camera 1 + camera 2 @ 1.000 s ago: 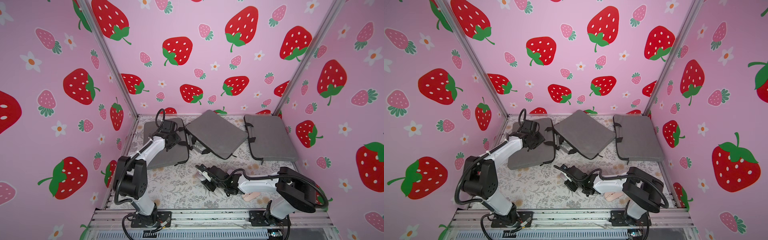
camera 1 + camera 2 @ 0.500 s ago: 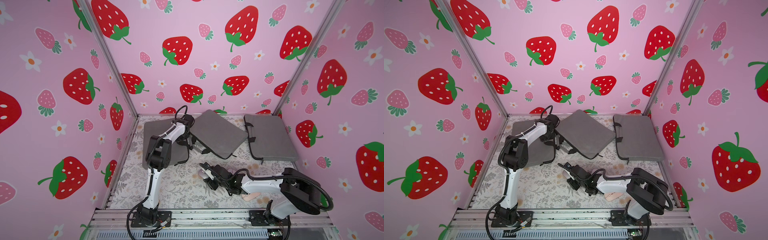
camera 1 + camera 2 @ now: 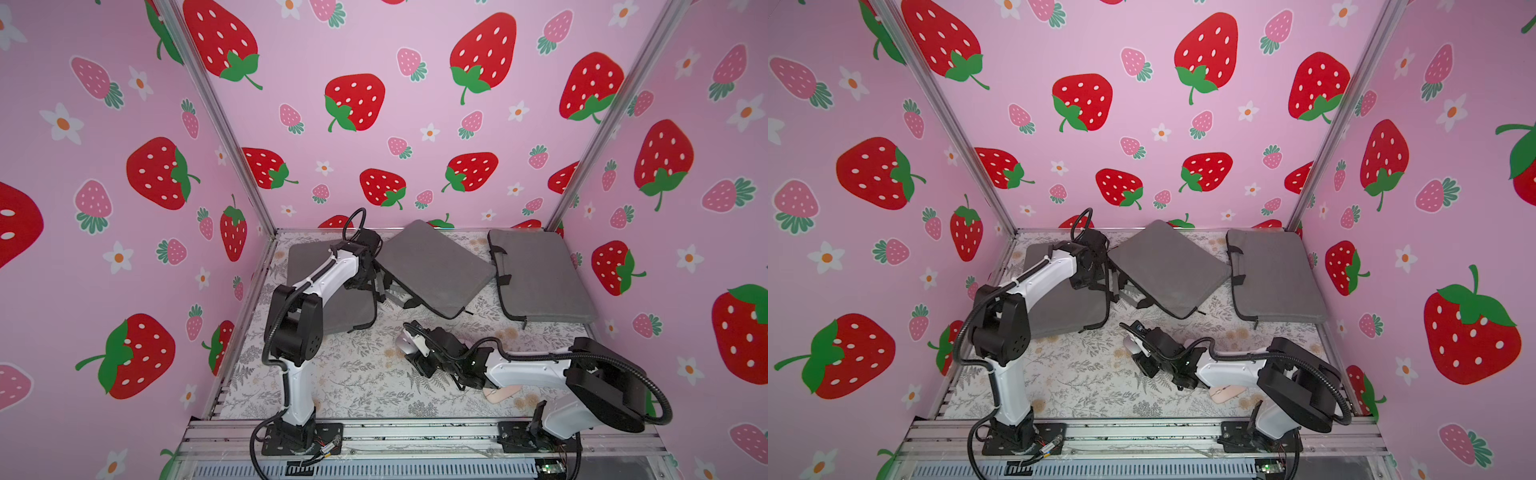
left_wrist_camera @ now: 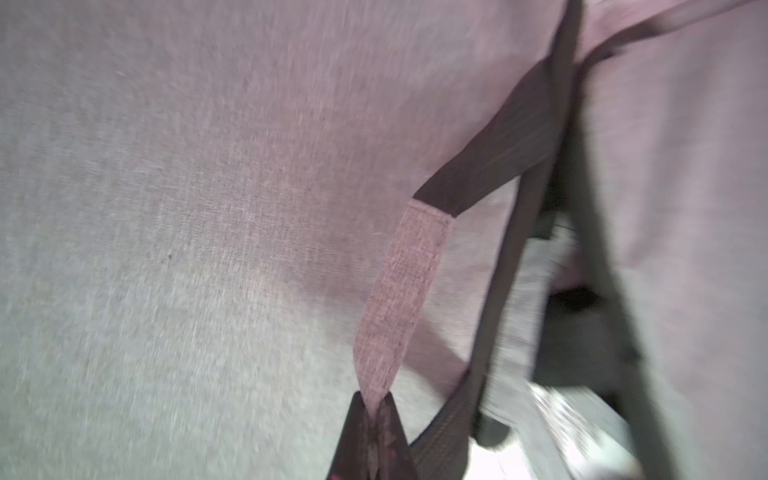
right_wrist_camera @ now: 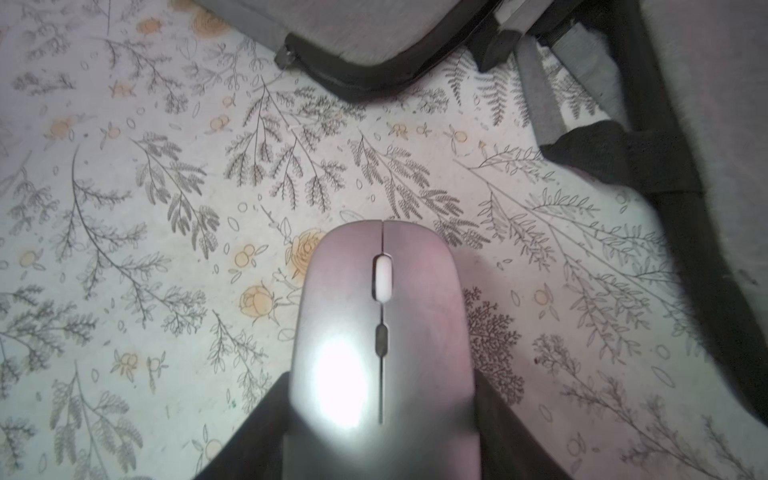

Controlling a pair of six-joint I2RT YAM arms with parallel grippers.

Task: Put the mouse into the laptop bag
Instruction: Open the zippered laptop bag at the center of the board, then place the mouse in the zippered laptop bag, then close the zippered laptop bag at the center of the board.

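Left gripper (image 4: 376,419) is pinched tight on the laptop bag's (image 4: 166,208) grey handle strap (image 4: 399,291); right gripper (image 5: 380,386) clamps the silver mouse (image 5: 382,299) low by the floral mat (image 5: 145,208). Opening step, I'd say: next, lift the strap so the mouth gapes, then carry the mouse across.

Mouse (image 5: 382,332) rear past frame edge

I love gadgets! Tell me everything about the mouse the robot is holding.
The silver-grey oval plastic mouse looks smooth and shiny, with a centre seam, a white scroll wheel and a small dark button. The right tool grips its rear sides, nose towards a grey fabric laptop bag, over the floral cloth.
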